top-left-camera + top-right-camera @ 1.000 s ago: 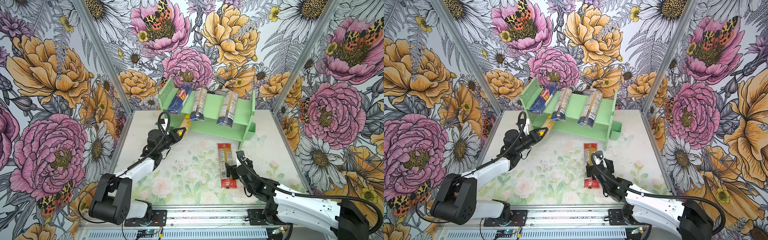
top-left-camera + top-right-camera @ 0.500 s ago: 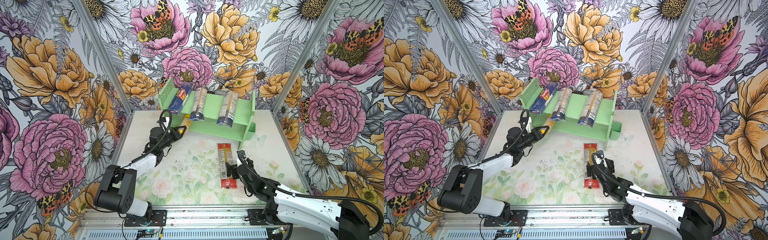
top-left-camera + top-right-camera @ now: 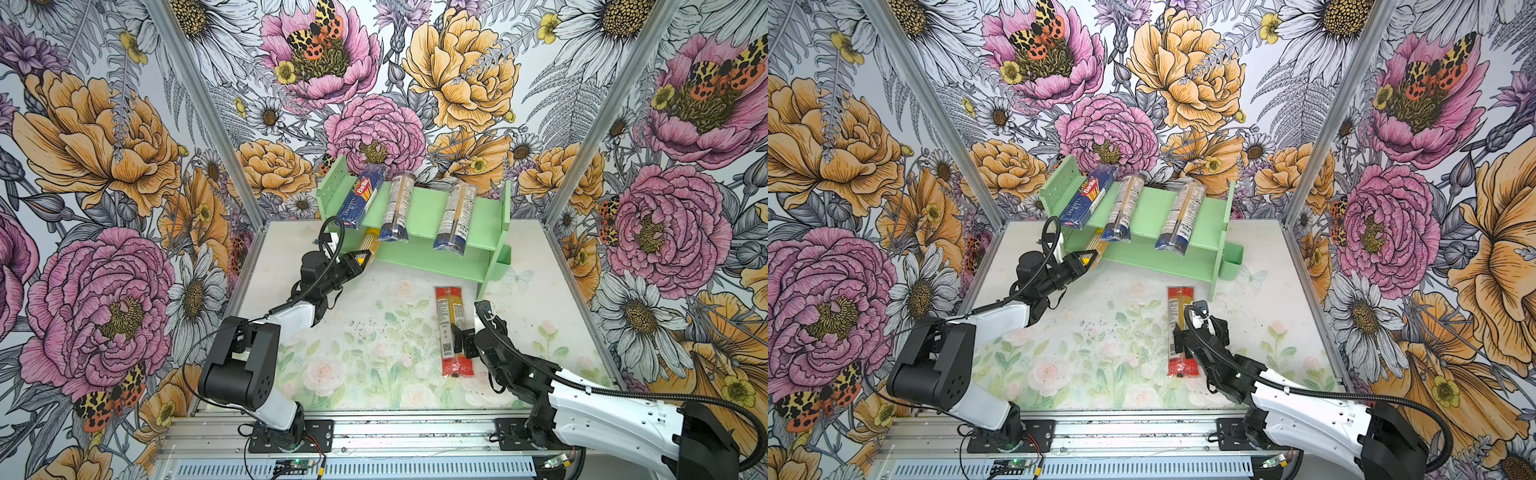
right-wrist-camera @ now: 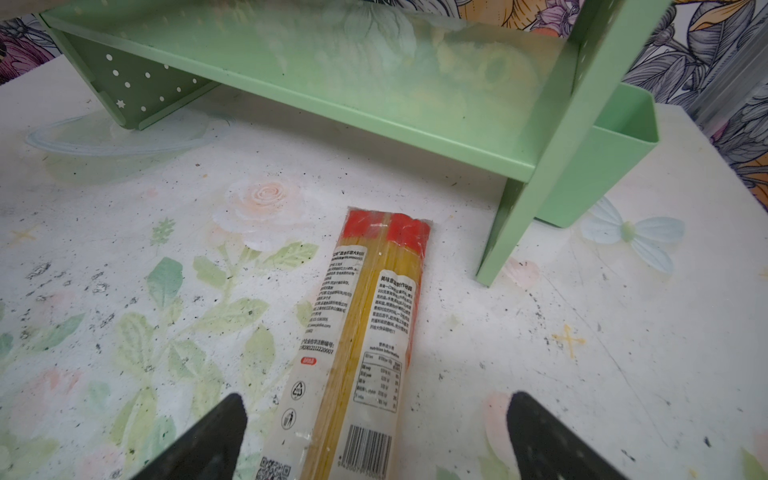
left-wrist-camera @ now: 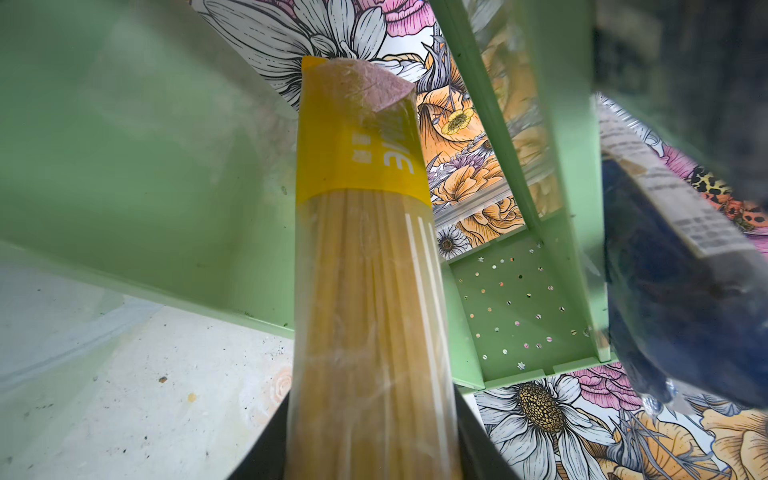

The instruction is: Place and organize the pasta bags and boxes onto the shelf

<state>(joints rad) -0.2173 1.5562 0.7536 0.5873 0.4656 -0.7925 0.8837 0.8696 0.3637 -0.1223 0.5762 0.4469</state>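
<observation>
My left gripper (image 3: pixel 359 259) (image 3: pixel 1086 257) (image 5: pixel 372 436) is shut on the near end of the yellow bag (image 3: pixel 368 245) (image 3: pixel 1098 241) (image 5: pixel 365 249). The bag's far end reaches under the top board of the shelf (image 3: pixel 419 208) (image 3: pixel 1150 212) (image 5: pixel 124 166) (image 4: pixel 374 83), at its left side. On the top board lie the Barilla box (image 3: pixel 359 201) (image 3: pixel 1088 201) and two navy-ended bags (image 3: pixel 397 205) (image 3: pixel 455 218) (image 3: pixel 1124 208) (image 3: pixel 1180 218). The red-ended bag (image 3: pixel 451 328) (image 3: pixel 1179 303) (image 4: pixel 365 324) lies flat on the table. My right gripper (image 3: pixel 473 334) (image 3: pixel 1198 332) (image 4: pixel 374 436) hovers open over its near half.
A small green bin (image 3: pixel 500 259) (image 3: pixel 1231 259) (image 4: pixel 602 166) hangs on the shelf's right side panel. Flowered walls close in the table on three sides. The shelf's right leg (image 4: pixel 503 232) stands just to the right of the red-ended bag's far end.
The left arm's lower links have swung inward while its gripper stays at the shelf with the yellow bag. The right arm has barely moved.
</observation>
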